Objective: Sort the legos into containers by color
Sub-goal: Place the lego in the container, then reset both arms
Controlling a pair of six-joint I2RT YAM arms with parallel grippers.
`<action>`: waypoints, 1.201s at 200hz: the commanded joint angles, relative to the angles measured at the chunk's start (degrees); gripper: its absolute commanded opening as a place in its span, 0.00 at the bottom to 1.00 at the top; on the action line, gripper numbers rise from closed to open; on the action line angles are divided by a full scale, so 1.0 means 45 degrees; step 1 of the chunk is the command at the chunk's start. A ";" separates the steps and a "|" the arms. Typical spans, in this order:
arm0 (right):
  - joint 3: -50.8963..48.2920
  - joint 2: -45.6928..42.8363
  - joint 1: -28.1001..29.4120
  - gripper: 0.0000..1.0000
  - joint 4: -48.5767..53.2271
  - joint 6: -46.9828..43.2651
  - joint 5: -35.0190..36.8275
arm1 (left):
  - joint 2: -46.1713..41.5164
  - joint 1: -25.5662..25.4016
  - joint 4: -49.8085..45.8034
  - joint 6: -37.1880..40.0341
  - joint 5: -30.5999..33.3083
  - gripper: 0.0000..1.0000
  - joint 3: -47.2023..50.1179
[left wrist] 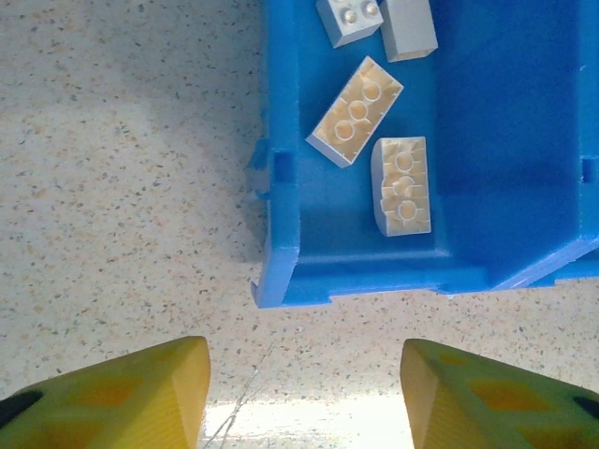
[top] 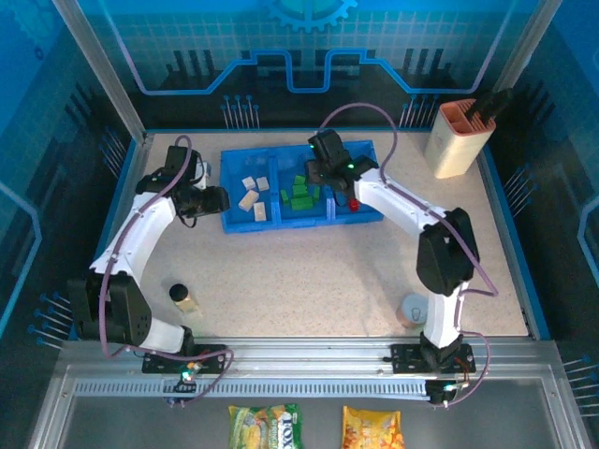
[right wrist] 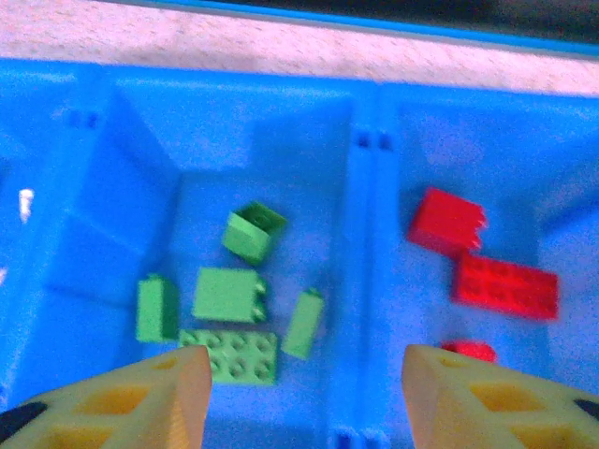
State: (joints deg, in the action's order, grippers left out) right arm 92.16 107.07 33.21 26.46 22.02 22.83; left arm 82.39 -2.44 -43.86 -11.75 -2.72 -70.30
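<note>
The blue tray [top: 309, 222] has three compartments side by side. Beige legos [top: 248, 193] lie in the left one, green legos [top: 300, 194] in the middle, red legos [top: 353, 199] in the right. My left gripper [top: 220, 198] hovers open and empty at the tray's left end, over bare table [left wrist: 304, 374], with two oblong beige bricks [left wrist: 356, 110] just beyond the tray wall [left wrist: 281, 215]. Over the tray, my right gripper [top: 328, 173] is open and empty [right wrist: 304, 374], above the divider [right wrist: 365, 243] between several green bricks [right wrist: 227, 295] and the red bricks [right wrist: 504, 284].
A black-capped bottle [top: 183, 297] stands on the table near the left arm. A grey cup [top: 413, 310] sits by the right arm's base. A tall beige holder [top: 458, 137] stands at the back right. Snack packets [top: 265, 426] lie below the rail.
</note>
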 commanded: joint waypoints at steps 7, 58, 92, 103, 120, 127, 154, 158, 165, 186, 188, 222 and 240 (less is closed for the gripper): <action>-0.1925 -0.1971 -0.0868 0.68 -0.0002 -0.0286 0.0924 | -0.0519 0.0141 -0.0284 -0.1058 0.0702 0.62 -0.0125; -0.5184 -0.4468 -0.2892 0.98 -0.0055 -0.0380 0.1192 | -0.1179 0.0317 0.1949 -0.1611 0.1828 0.85 0.1825; -0.6911 -0.5348 -0.4429 1.00 -0.0514 -0.0158 0.1547 | -0.1623 0.0529 0.3558 -0.1491 0.3339 0.99 0.3353; -0.7556 -0.5532 -0.4911 1.00 -0.0981 -0.0115 0.1658 | -0.1704 0.0611 0.4069 -0.1593 0.3794 0.99 0.3802; -0.8569 -0.5641 -0.5456 1.00 -0.1795 0.0035 0.2468 | -0.1763 0.0614 0.5090 -0.1737 0.4828 0.99 0.4491; -0.9031 -0.5657 -0.5620 1.00 -0.2314 -0.0018 0.2826 | -0.1784 0.0609 0.5744 -0.1637 0.5077 0.99 0.4886; -1.1108 -0.5707 -0.6174 1.00 -0.5426 -0.1080 0.2164 | -0.1834 0.0600 0.8499 -0.0654 0.5830 0.99 0.6573; -1.1369 -0.5688 -0.6172 1.00 -0.5982 -0.1365 0.2055 | -0.1843 0.0603 0.8915 -0.0430 0.5715 0.99 0.6781; -1.1785 -0.5624 -0.6182 1.00 -0.6853 -0.1851 0.1940 | -0.1849 0.0586 0.9572 -0.0159 0.5553 0.99 0.7130; -1.2571 -0.5539 -0.6214 1.00 -0.8670 -0.2569 0.1546 | -0.1791 0.0544 1.2167 0.0733 0.4727 0.99 0.8357; -1.2643 -0.5547 -0.6210 1.00 -0.8853 -0.2638 0.1484 | -0.1762 0.0542 1.2514 0.0872 0.4619 0.99 0.8499; -1.4029 -0.5814 -0.6187 1.00 -1.2594 -0.3364 -0.0013 | -0.1158 0.0520 1.7080 0.1981 0.3302 0.99 1.0130; -1.4241 -0.5768 -0.6192 1.00 -1.3386 -0.3797 -0.0439 | -0.0653 0.0522 1.8507 0.2377 0.2699 0.99 1.0284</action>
State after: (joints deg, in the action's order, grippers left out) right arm 29.54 82.06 5.91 -20.38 8.95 24.97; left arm 77.17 -0.30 21.87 -5.85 15.20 -24.84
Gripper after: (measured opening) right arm 0.998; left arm 0.993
